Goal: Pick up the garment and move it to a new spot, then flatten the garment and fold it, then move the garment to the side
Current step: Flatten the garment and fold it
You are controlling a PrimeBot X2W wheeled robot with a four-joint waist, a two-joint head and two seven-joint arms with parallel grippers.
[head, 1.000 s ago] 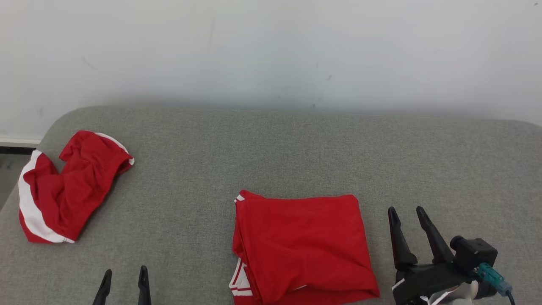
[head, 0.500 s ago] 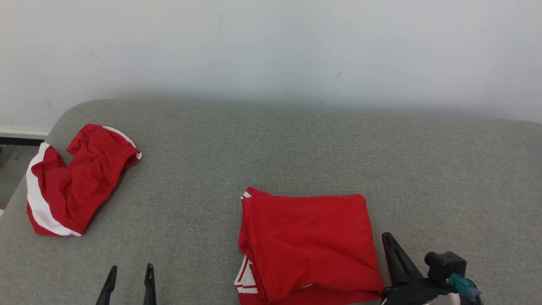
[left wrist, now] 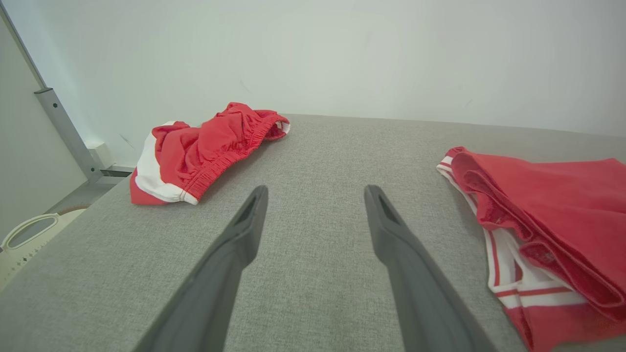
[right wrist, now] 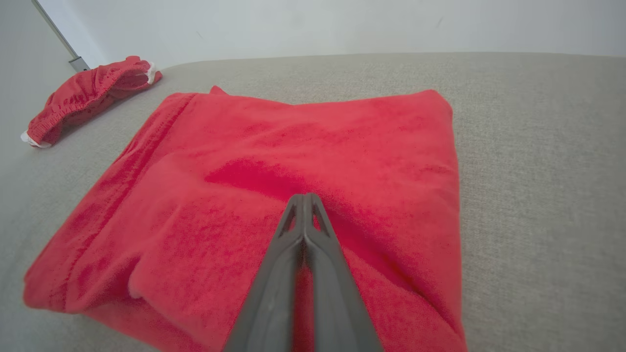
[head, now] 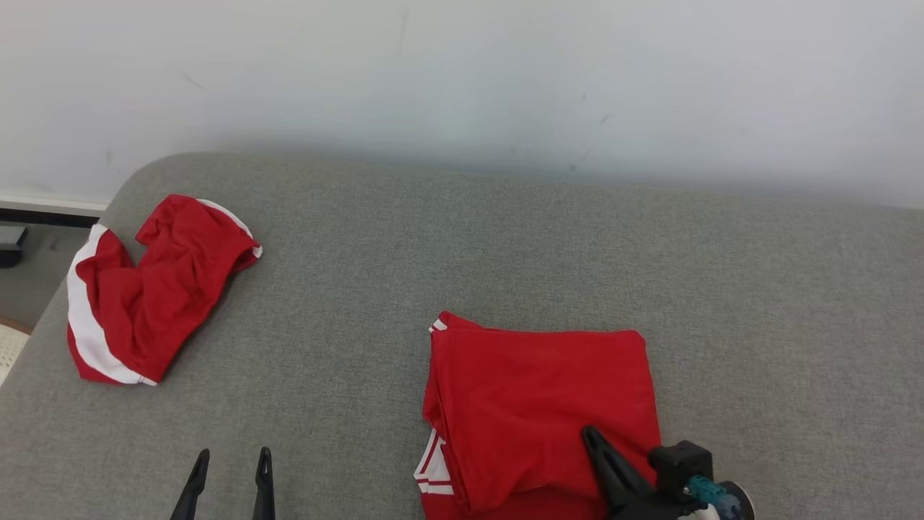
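At the near edge of the grey fabric-covered cushion, the folded red garment with white-striped trim lies as a neat square, right of centre, stripes peeking out at its near-left corner. The right gripper is over it, long dark fingers pressed tight together, tips down at the cloth towards the garment's near-right part. There's a shallow dent and shadow just beyond the tips, and no fabric can be seen between the fingers. Over on the left, the left gripper has its fingers spread wide above bare cushion, apart from the garment. Far left, near the rounded corner, a crumpled pair of red shorts with a white band sits well apart from the folded piece. A plain white wall stands behind.
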